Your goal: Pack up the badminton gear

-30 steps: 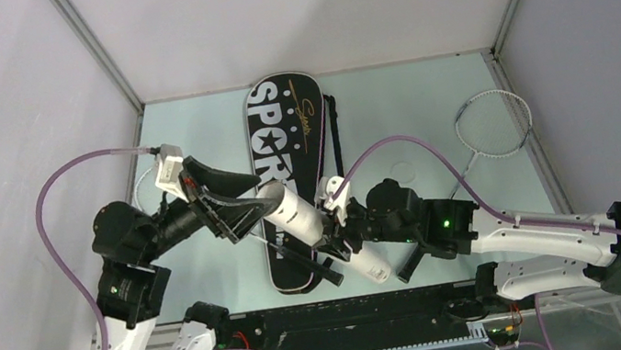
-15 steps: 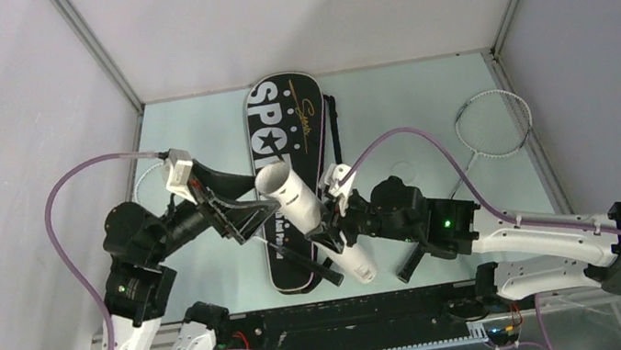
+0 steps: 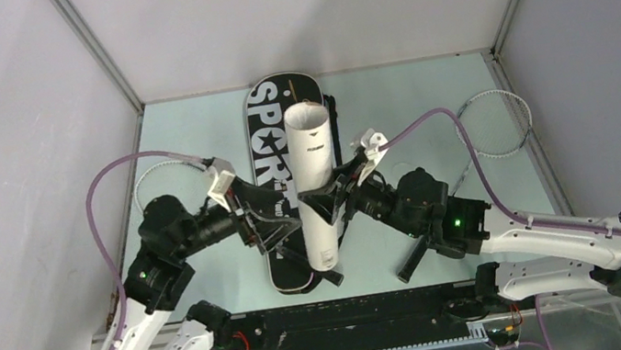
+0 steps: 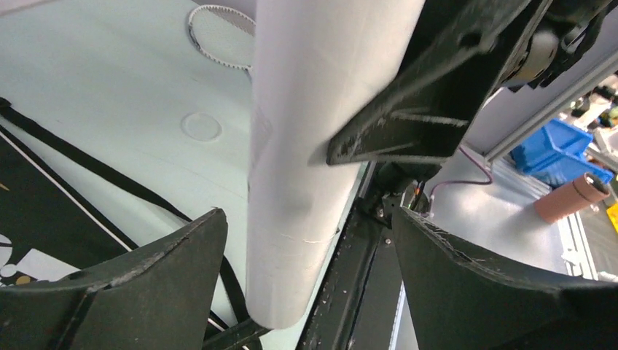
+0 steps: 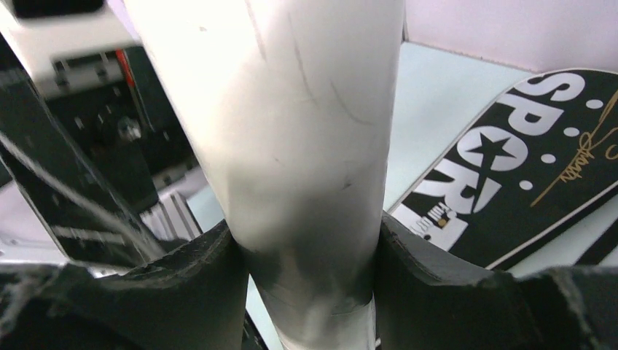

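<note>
One white tube (image 3: 311,152): right pincer (image 5: 306,273) clamped on it; left pincer (image 4: 310,251) spread wide beside it; bag (image 3: 265,126) lettered "SPORT".

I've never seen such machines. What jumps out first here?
A long white tube is clamped in the right gripper, raised over the middle of the table. The left gripper is beside it with open jaws, not touching. Beneath lies a black bag lettered SPORT, and a silver racket rests at the far right edge.
</note>
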